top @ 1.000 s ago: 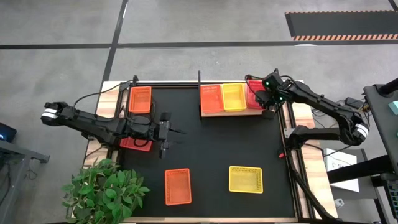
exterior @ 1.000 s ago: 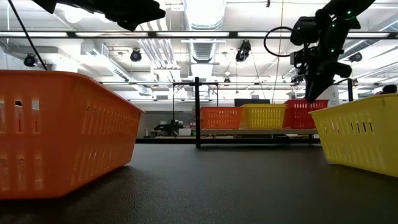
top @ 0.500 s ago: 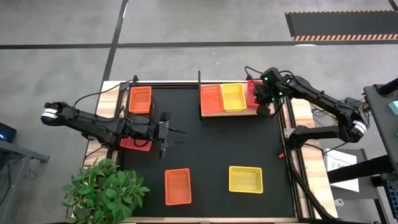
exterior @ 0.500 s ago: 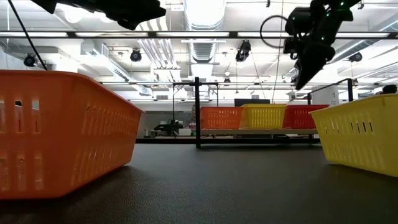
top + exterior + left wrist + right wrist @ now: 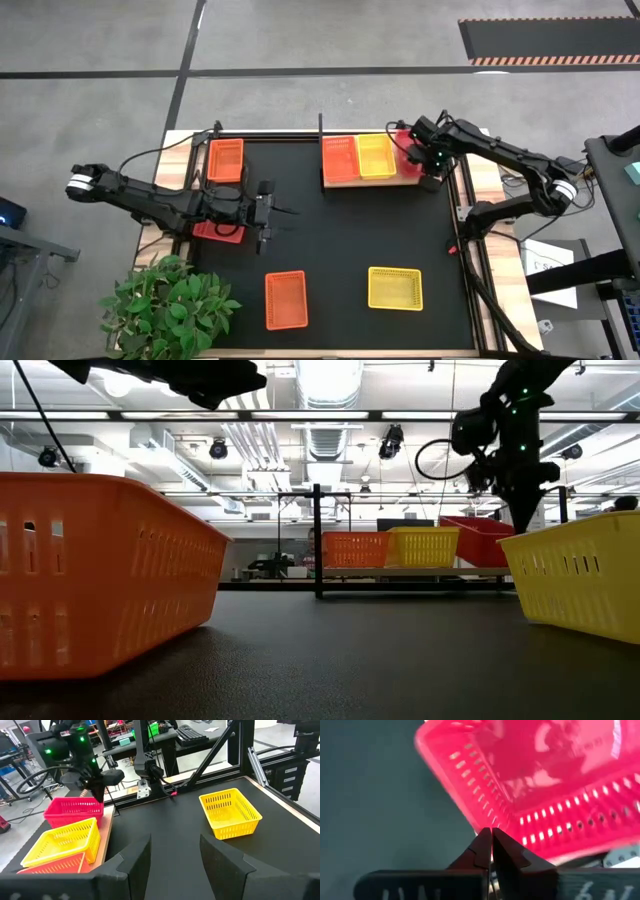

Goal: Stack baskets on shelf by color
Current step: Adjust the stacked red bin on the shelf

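Note:
The wooden shelf at the table's far right bears an orange basket, a yellow basket and a red basket side by side. My right gripper points down at the red basket's near right corner and is shut on it; the basket stands tilted. My left gripper hovers open over the table's left half, holding nothing. On the mat lie an orange basket, a yellow basket, another orange basket and a red basket under the left arm. My right gripper pinches the red basket's rim between its two fingers, close to a corner at the basket's near side. The fingers come from above, pointing down. The basket is tipped out of level; whether part of it still rests on the shelf, I cannot tell.
A black post stands at the shelf's left end. A potted plant sits at the table's near left corner. The middle of the black mat lies bare between the shelf and the near baskets.
My right gripper has swung from slanting to pointing down and has sunk onto the red basket's near corner. The red basket, level on the shelf before, now stands tilted.

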Controlling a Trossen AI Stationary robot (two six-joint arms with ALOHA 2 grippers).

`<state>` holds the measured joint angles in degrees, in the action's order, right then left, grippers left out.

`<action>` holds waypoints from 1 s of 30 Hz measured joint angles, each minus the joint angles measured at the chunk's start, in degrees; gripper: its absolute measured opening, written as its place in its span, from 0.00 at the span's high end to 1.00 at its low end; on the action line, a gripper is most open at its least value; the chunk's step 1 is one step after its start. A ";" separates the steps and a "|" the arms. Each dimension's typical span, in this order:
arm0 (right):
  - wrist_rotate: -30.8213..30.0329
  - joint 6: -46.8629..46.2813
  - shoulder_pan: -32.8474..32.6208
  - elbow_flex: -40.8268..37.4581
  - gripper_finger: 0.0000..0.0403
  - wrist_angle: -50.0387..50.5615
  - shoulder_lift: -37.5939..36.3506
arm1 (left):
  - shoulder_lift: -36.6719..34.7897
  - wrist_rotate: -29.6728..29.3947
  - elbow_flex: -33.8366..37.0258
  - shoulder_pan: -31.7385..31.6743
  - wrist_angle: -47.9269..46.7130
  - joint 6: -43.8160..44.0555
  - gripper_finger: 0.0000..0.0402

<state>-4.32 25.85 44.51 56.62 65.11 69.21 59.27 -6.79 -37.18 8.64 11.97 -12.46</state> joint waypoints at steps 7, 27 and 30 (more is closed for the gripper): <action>-2.25 -0.51 0.00 0.00 0.98 1.59 -0.41 | 0.00 0.02 -0.01 0.00 0.21 -0.01 0.62; -2.84 -4.88 -1.14 0.00 0.98 -4.07 -1.21 | 0.28 0.02 0.03 0.00 1.35 -0.01 0.62; -2.84 -4.90 -1.14 0.00 0.98 -3.84 -1.32 | 0.37 0.02 0.03 0.00 1.36 -0.01 0.62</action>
<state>-7.16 20.95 43.38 56.62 61.27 67.90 59.64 -6.76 -37.15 8.64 13.33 -12.47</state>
